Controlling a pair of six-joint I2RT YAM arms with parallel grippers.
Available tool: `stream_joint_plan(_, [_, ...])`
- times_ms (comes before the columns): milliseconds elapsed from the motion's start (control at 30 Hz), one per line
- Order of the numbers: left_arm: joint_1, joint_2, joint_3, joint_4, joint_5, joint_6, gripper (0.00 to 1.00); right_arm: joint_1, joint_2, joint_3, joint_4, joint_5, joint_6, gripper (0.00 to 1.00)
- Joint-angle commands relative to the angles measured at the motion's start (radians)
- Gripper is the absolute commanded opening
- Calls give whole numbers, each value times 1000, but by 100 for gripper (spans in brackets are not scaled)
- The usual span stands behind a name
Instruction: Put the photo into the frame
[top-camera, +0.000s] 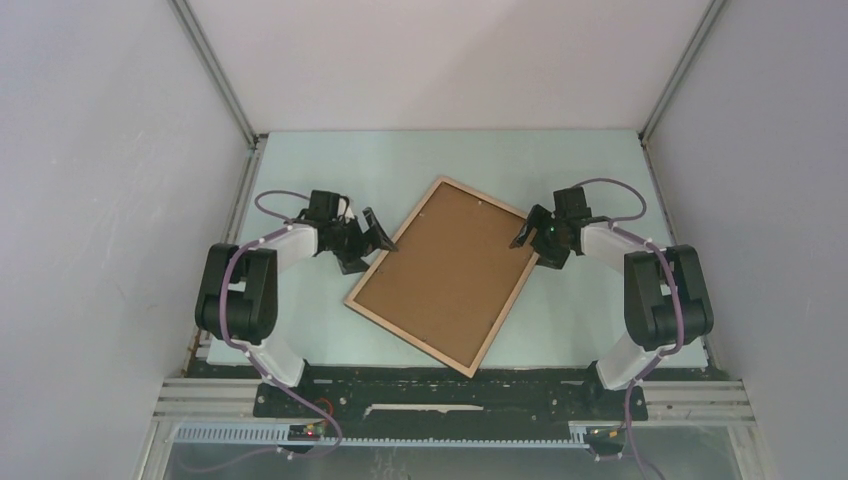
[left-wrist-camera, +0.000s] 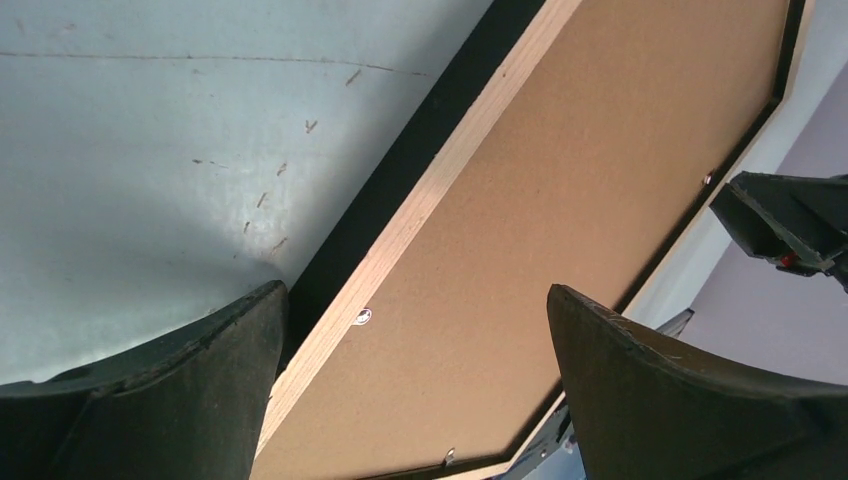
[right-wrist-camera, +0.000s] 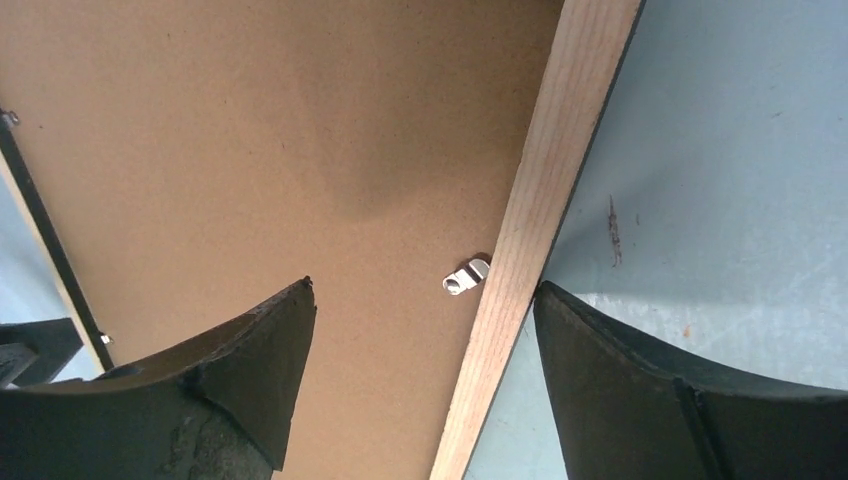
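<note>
From above, the frame (top-camera: 408, 340) is seen lying back-up and askew on the table (top-camera: 450, 150), with a brown backing board (top-camera: 445, 270) set inside its light wood rim. The photo is not seen in any view. The left gripper (top-camera: 378, 235) is held low at the frame's left side and the right gripper (top-camera: 525, 235) at its right side, both arms bent inward.

In the left wrist view, the left gripper (left-wrist-camera: 415, 292) is spread wide, with the frame's rim (left-wrist-camera: 450, 170) passing between its fingers (left-wrist-camera: 200, 400). A small metal clip (left-wrist-camera: 363, 317) is seen on the board (left-wrist-camera: 620, 150).

In the right wrist view, the right gripper (right-wrist-camera: 422, 288) is likewise spread across the rim (right-wrist-camera: 560, 150), just above a clip (right-wrist-camera: 467, 277). Whether either gripper touches the frame cannot be told.
</note>
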Motion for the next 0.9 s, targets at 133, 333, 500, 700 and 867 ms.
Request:
stream_joint_plan(133, [35, 31, -57, 79, 141, -63, 100, -21, 7, 64, -143, 104, -93, 74])
stream_joint_plan(333, [68, 27, -75, 123, 165, -101, 99, -40, 60, 110, -164, 86, -49, 68])
stream_joint_plan(500, [68, 34, -83, 146, 188, -117, 99, -56, 85, 140, -152, 63, -37, 68])
stream_joint_plan(700, [68, 38, -93, 172, 207, -135, 99, -68, 81, 145, -185, 89, 14, 60])
stream_joint_plan(867, [68, 35, -96, 180, 210, -140, 99, -67, 83, 133, -177, 92, 44, 58])
